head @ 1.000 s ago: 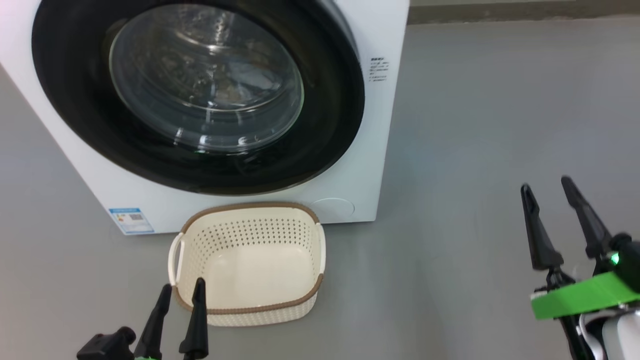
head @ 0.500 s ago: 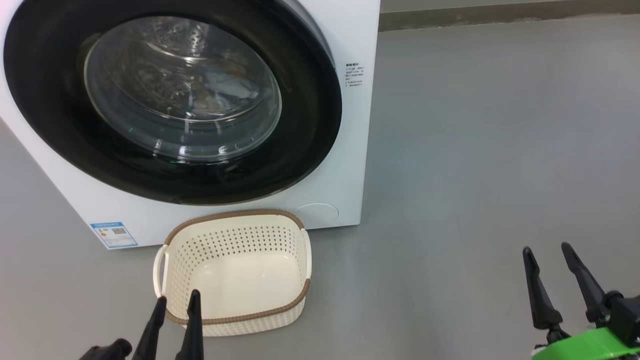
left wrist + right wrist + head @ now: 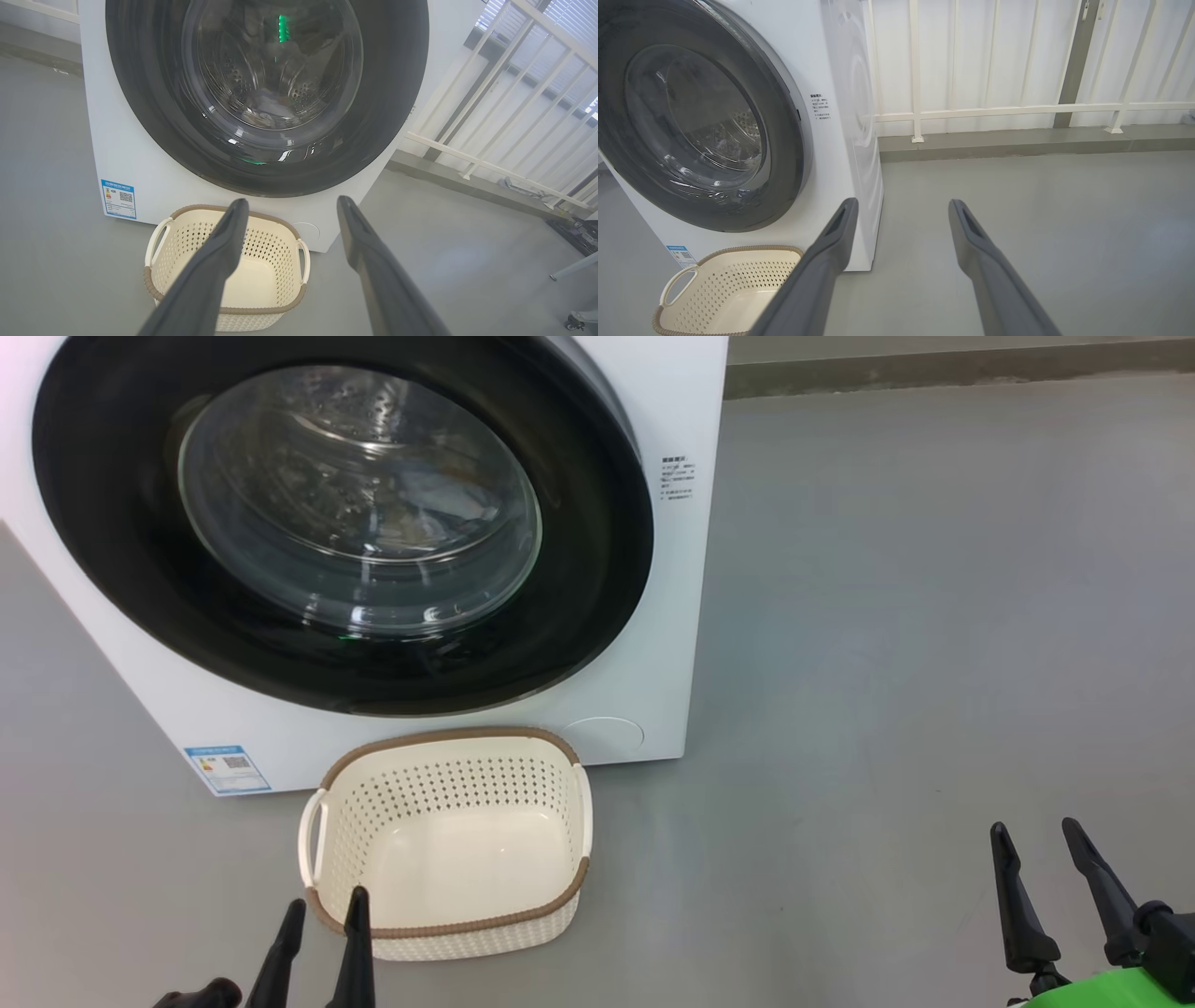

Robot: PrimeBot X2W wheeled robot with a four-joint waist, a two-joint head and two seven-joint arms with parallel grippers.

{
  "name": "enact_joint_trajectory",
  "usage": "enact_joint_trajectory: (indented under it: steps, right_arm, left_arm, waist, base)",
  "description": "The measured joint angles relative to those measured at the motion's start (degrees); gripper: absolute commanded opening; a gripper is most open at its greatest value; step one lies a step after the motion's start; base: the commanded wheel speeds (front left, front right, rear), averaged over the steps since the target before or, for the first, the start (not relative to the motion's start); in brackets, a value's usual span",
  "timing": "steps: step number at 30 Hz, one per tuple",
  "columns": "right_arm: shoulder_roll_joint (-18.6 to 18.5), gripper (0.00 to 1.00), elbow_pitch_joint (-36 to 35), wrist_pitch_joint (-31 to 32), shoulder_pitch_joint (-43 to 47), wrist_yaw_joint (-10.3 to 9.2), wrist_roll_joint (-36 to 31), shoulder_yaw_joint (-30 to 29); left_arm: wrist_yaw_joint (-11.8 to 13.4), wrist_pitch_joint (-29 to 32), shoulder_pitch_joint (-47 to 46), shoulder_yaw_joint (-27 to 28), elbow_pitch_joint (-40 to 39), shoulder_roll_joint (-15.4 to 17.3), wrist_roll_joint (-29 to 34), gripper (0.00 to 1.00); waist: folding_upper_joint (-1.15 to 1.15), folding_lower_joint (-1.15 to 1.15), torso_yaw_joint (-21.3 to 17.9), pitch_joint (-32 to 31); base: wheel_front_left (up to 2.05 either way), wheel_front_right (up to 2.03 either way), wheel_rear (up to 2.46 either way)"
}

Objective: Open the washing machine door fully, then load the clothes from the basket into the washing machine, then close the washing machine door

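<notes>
Left pincer [image 3: 327,897] low (spread wide), near basket [image 3: 448,784]

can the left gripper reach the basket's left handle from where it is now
Probably yes. The left gripper is open and empty, its fingertips close by the near rim of the basket, and nothing stands between it and the white left handle.

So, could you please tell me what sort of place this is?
Likely a laundry corner on a balcony or a test area: a white washing machine stands on a bare grey floor, a basket in front, and a white railing runs beside it.
</notes>
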Motion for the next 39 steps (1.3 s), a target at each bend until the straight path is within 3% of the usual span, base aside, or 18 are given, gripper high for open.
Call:
enact_joint_trajectory:
  steps: [8, 9, 17, 39]
  right_arm:
    - [0.0, 1.00, 0.2, 0.0, 0.0, 0.00, 0.0, 0.1]
    - [0.0, 0.00, 0.2, 0.0, 0.0, 0.00, 0.0, 0.1]
    - [1.9, 0.00, 5.7, 0.3, 0.2, 0.02, 0.5, 0.2]
    - [2.2, 0.00, 6.4, 3.9, 0.0, 0.02, 14.1, 0.2]
  left_arm:
    - [0.0, 0.0, 0.0, 0.4, 0.0, 0.0, 0.3, 1.00]
    - [0.0, 0.0, 0.0, 0.3, -0.1, 0.0, 0.3, 0.00]
    - [0.0, 0.1, 1.4, -0.5, 4.5, -0.5, 0.2, 0.00]
    - [0.0, 3.1, 1.0, 0.2, 5.1, -0.2, -11.9, 0.00]
  waist:
    - [0.00, 0.00, 1.3, -0.1]
    - [0.00, 0.00, 1.4, -0.1]
    - [0.00, 0.00, 1.5, -0.2]
    - [0.00, 0.01, 1.4, -0.1]
  base:
    - [0.00, 0.00, 0.00]
    - [0.00, 0.00, 0.00]
    - [0.00, 0.00, 0.00]
    - [0.00, 0.00, 0.00]
